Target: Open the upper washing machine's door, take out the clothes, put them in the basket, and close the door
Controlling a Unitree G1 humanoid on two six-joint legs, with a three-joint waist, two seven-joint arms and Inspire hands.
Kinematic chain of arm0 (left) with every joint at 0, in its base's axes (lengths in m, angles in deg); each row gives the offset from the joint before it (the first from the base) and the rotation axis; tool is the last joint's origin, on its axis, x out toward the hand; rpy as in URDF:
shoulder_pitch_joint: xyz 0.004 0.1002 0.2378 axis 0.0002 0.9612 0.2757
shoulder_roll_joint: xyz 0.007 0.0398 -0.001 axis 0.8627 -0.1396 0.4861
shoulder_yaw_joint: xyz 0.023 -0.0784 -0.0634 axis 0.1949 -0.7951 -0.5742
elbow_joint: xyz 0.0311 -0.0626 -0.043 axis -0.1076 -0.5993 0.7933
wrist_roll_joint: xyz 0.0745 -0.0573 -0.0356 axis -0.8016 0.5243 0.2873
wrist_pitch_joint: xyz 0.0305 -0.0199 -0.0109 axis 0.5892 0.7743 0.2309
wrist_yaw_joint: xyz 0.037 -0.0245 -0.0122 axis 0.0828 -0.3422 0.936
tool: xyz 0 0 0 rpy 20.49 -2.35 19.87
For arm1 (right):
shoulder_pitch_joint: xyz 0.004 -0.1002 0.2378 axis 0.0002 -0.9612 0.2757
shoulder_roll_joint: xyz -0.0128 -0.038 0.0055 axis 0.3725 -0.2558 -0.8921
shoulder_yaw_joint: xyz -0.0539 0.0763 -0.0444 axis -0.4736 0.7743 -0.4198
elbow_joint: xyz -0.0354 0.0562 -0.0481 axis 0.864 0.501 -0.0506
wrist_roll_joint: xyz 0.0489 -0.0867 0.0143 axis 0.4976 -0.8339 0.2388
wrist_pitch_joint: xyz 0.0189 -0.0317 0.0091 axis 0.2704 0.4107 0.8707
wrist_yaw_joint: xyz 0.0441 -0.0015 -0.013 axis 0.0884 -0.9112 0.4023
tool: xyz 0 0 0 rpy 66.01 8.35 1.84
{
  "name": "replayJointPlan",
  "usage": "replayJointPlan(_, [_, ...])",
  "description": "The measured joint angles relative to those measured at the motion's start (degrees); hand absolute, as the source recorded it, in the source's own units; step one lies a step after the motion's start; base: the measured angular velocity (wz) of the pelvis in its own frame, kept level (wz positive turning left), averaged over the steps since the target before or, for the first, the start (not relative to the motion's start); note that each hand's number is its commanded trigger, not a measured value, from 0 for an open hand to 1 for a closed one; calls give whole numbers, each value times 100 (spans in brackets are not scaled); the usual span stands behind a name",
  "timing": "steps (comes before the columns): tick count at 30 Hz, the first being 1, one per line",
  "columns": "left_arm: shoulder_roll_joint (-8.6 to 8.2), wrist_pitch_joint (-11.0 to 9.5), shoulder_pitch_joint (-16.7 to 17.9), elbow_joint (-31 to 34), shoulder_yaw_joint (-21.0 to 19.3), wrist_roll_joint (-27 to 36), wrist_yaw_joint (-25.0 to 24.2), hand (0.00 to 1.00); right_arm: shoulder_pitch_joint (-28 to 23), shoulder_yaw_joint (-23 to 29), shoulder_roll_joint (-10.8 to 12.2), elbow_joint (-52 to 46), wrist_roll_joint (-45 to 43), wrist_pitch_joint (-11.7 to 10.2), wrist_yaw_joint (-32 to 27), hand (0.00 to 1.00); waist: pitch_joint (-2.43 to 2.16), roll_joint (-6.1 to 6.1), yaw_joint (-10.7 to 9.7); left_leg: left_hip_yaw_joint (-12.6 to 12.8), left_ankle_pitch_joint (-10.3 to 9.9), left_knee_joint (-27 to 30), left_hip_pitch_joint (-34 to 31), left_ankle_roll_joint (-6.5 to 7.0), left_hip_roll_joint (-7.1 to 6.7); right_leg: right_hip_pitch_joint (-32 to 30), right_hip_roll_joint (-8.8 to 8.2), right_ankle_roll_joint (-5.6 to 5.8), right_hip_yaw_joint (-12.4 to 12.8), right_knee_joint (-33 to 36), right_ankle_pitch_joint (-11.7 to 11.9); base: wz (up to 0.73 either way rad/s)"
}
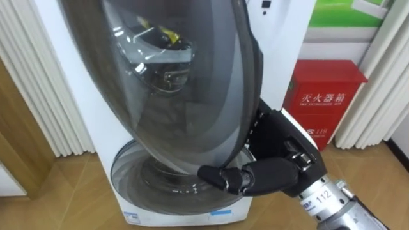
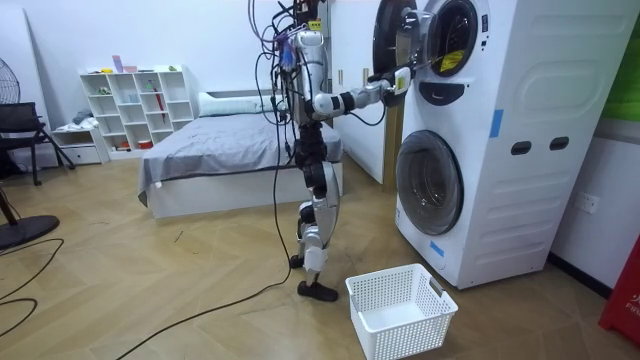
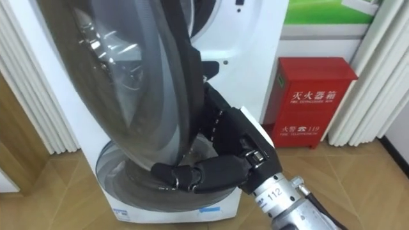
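Hooking its right robot hand (image 3: 214,174) round the lower rim of the upper washing machine (image 2: 530,120) door (image 1: 179,89), fingers curled on the edge, the humanoid stands beside a white basket (image 2: 400,312) on the floor — the clothes presumably in the drum, something yellow showing through the dark glass. The risk: fingers sliding off the smooth rim, or the door swinging shut and pinching them.
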Motion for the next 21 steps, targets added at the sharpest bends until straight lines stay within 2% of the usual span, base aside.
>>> replayJointPlan(4, [1, -1, -9, -11, 30, 41, 4, 0, 1, -3, 28, 0, -143, 0, 110, 0, 19, -26, 14, 37, 0, 1, 9, 0, -9, -3, 2, 13, 87, -3, -10, -2])
replayJointPlan(9, [-1, -26, -25, -24, 179, 107, 20, 0, 47, -250, 59, -5, -191, 0, 146, 0, 61, -123, 45, 37, 0, -1, -27, 1, -10, -60, 3, 17, 110, 11, -12, -1])
replayJointPlan(14, [-1, -25, -50, -12, 246, 99, 23, 0, 202, -444, 111, -17, -214, 17, 179, 0, 50, -152, 91, 56, 0, -6, -24, 1, -13, -60, 3, 21, 125, 9, -13, 0])
replayJointPlan(16, [4, -24, -78, -13, 247, 99, 24, 0, 203, -471, 117, -44, -212, 17, 165, 0, 33, -178, 147, 56, 1, -4, -25, 2, -10, -64, 8, 20, 133, 11, -14, -4])
replayJointPlan(21, [4, -25, -97, -69, 246, 83, 20, 0, 242, -483, 119, -43, -173, 52, 153, 0, 27, -182, 305, 55, 2, 5, -29, 2, 17, -104, 41, -7, 195, 19, -12, -9])
